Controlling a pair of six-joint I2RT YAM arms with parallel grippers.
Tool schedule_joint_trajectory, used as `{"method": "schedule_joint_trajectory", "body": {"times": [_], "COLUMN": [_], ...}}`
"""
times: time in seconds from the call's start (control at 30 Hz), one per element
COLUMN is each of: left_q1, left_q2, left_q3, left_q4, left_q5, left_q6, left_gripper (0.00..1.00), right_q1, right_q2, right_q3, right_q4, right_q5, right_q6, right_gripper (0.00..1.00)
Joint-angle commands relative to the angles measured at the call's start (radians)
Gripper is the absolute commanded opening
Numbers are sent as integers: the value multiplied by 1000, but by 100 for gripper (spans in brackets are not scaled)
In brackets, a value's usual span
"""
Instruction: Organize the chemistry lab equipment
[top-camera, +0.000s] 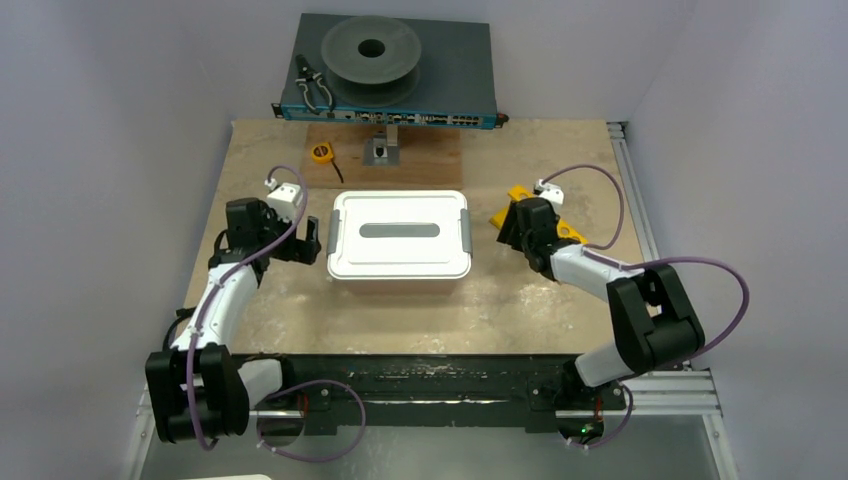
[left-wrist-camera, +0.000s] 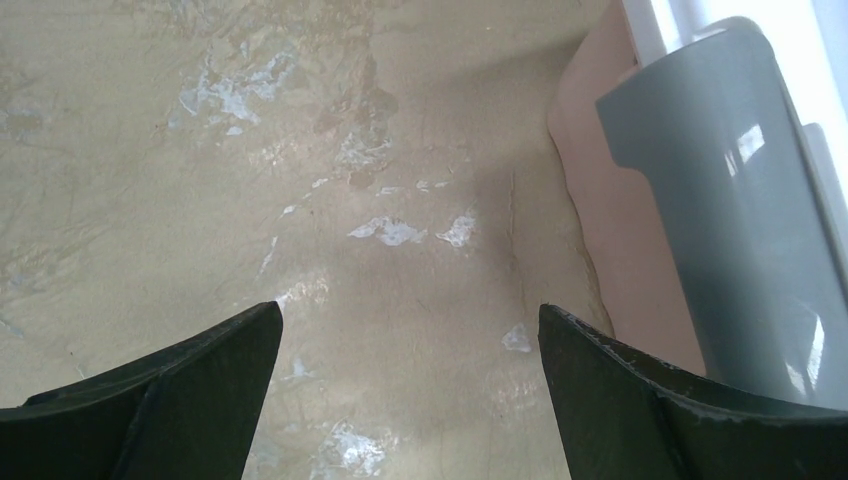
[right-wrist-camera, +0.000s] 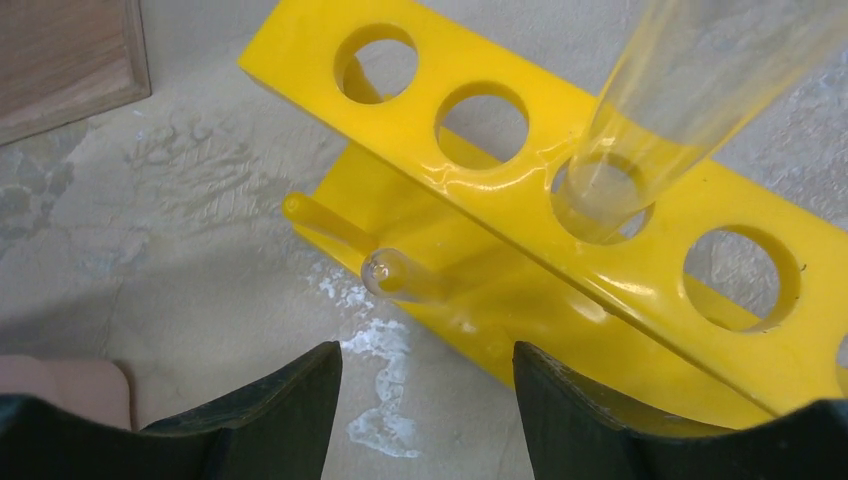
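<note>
The yellow holed rack (right-wrist-camera: 500, 190) lies tilted on the table at the right of the white lidded box (top-camera: 398, 236); it also shows in the top view (top-camera: 570, 232). One clear tube (right-wrist-camera: 660, 110) stands slanted in a rack hole, and another tube's rounded end (right-wrist-camera: 395, 273) pokes out under the rack's top bar. Their caps are out of view. My right gripper (right-wrist-camera: 428, 360) is open and empty, just in front of the rack's near edge. My left gripper (left-wrist-camera: 410, 320) is open and empty over bare table, beside the box's grey latch (left-wrist-camera: 720, 220). The squeeze bottle, sticks, dish and glass are not visible.
The box's lid is shut. Behind it lie a wooden board (top-camera: 430, 158) with a small grey part (top-camera: 384, 150), a yellow tape measure (top-camera: 320, 153), and a blue device (top-camera: 390, 110) carrying a grey spool (top-camera: 370, 50) and black pliers (top-camera: 315, 88). Walls stand on both sides.
</note>
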Motion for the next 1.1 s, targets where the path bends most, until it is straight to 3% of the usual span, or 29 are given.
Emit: {"method": "schedule_joint_trajectory", "body": {"times": [0.0, 0.17, 0.27, 0.33, 0.47, 0.5, 0.57, 0.6, 0.8, 0.93, 1.07], "left_q1": [7, 6, 10, 11, 10, 9, 10, 10, 10, 10, 9], "left_q2": [4, 29, 22, 12, 6, 6, 12, 18, 26, 18, 8], "left_q3": [-31, -70, -135, -175, -217, -228, -250, -257, -248, -246, -253], "left_q4": [195, 298, 432, 514, 585, 600, 634, 647, 638, 618, 610], "left_q5": [-13, -21, -4, 10, 35, 37, 38, 38, 51, 54, 61], "left_q6": [-43, -67, -77, -88, -117, -121, -121, -122, -119, -104, -99], "left_gripper": [100, 100, 100, 100, 100, 100, 100, 100, 100, 100, 100], "right_q1": [-12, -10, 3, 8, 18, 21, 26, 25, 25, 26, 26], "right_q2": [24, 23, -38, -82, -160, -191, -236, -239, -221, -365, -519], "right_q3": [39, 52, 15, -1, -57, -93, -172, -186, -101, -150, -172], "right_q4": [55, 38, 125, 177, 283, 357, 505, 531, 317, 247, 73], "right_q5": [41, 45, -75, -186, -219, -226, -228, -218, -222, -143, -36], "right_q6": [-36, -63, -102, -137, -204, -229, -264, -272, -286, -195, -99], "right_gripper": [63, 63, 65, 72, 76, 78, 98, 99, 99, 97, 95]}}
